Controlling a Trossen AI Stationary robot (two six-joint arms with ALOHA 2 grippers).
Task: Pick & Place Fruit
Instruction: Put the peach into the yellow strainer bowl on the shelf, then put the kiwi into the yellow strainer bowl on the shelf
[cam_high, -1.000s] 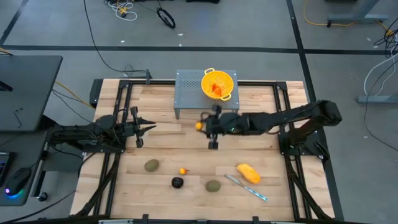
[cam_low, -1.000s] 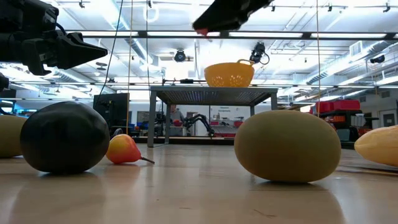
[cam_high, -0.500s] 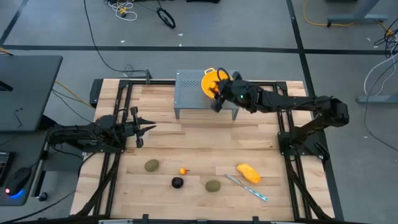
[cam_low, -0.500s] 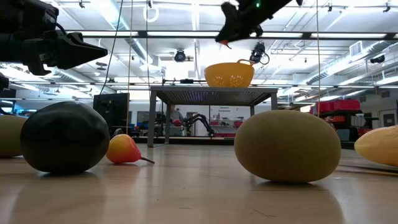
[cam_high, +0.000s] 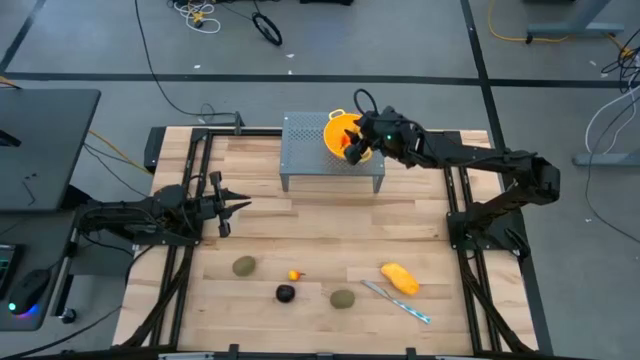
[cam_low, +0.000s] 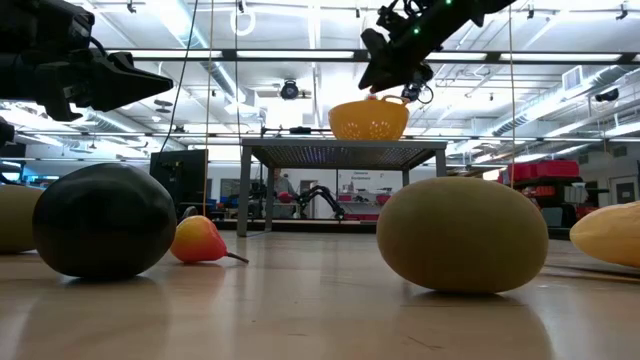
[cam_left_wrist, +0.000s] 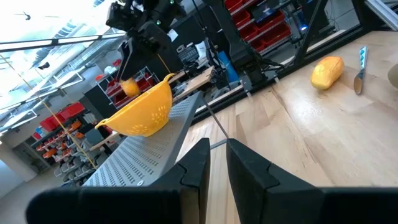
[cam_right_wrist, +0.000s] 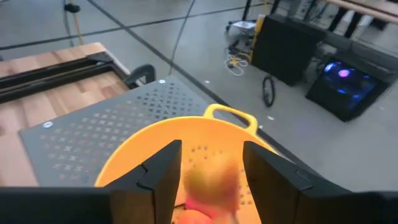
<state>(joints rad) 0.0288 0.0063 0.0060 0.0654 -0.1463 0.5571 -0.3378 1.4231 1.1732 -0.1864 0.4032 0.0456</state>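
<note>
Yellow colander (cam_high: 351, 135) on its grey perforated stand (cam_high: 310, 150) anchors the scene. Left of it, the left gripper (cam_high: 232, 208) waits, fingers nearly together, empty. Directly above the colander, the right gripper (cam_high: 357, 143) hangs with fingers parted around a small orange-red fruit (cam_right_wrist: 208, 182) dropping free; another orange piece already lies inside. Nearer the table's front than the colander lie two olive ovals, a black ball, a tiny orange piece and the yellow-orange oblong (cam_high: 399, 278). The fruit could bounce off the rim.
</note>
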